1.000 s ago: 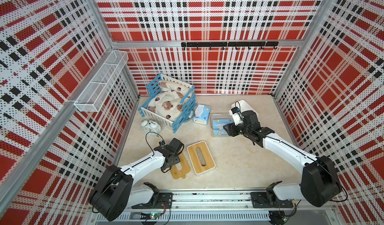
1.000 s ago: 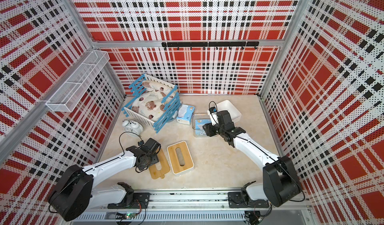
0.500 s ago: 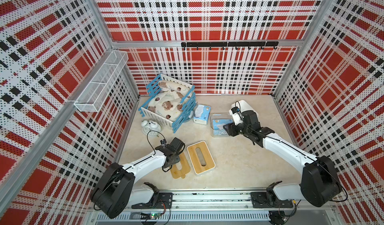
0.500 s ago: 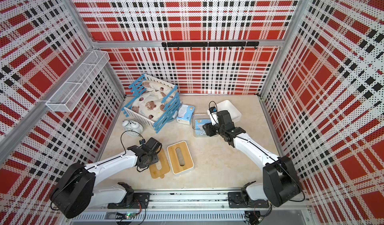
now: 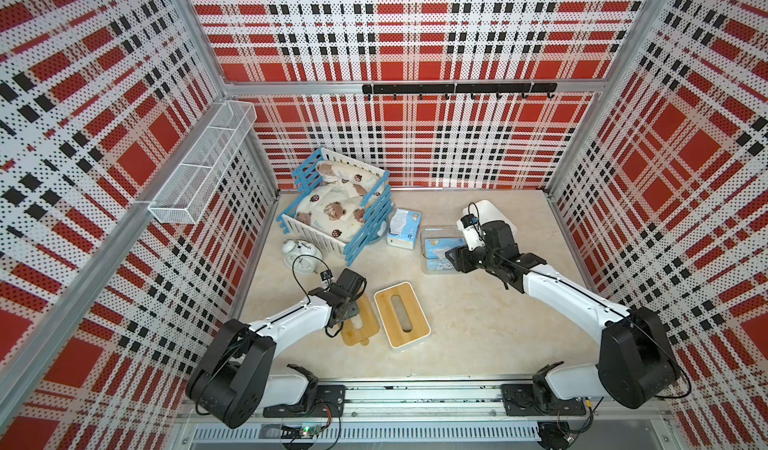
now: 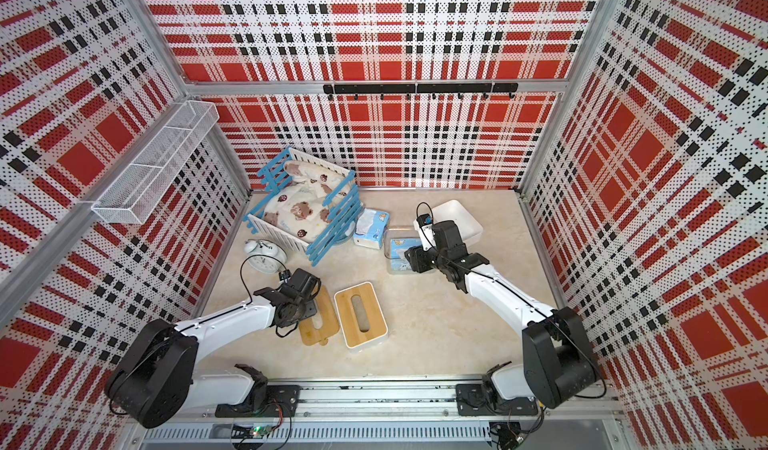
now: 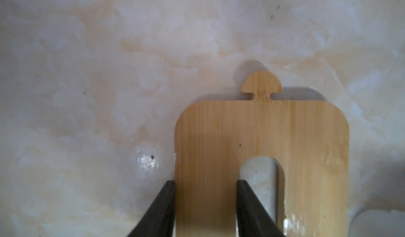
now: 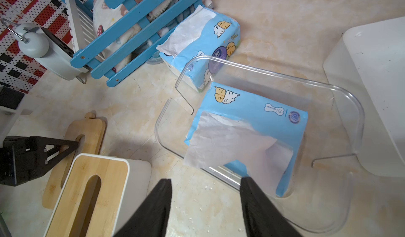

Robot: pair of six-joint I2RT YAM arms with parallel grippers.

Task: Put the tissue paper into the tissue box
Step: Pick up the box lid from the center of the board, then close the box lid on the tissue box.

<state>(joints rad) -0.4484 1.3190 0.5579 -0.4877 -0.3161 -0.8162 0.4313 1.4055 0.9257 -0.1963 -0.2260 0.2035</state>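
**Room.** Red, white and black plaid pegboard panels close the cell on three sides. White wire-mesh basket (image 5: 203, 169) on the left wall. Black hook rail (image 5: 457, 88) on the back wall.

**Surface.** Cream marble-look desk (image 5: 478, 335), glossy, with small dark specks.

**Contents, left to right.**
- White twin-bell alarm clock (image 5: 301, 254), near the left edge.
- Blue-and-white slatted crate (image 5: 374, 219) holding bear-print bedding, back-left corner.
- Left gripper (image 7: 206, 182), clamped on one limb of the flat bamboo board (image 5: 370, 323), which has a U-shaped slot and a knob tab. The board lies flat toward the front-left.
- White tissue box (image 5: 413, 317) with slotted bamboo lid, just beside the board; no tissue shows in its slot.
- Light-blue-and-white soft plastic tissue pack (image 5: 404, 227), white sheet protruding, on the desk beside the crate.
- Clear plastic tissue box (image 8: 274, 72), mid-desk, open-topped. The second tissue pack (image 8: 258, 115) lies inside it, apparently aslant, with its sheet trailing toward the near wall.
- Right gripper (image 8: 206, 180), jaws apart and holding nothing, poised at the clear box's near wall.
- White plastic tub (image 6: 457, 219), toward the back-right corner.

**Step, as judged.** One pack is loaded but not seated, and one is outside. The next move probably calls for levelling the loaded pack, then covering it with the held board.
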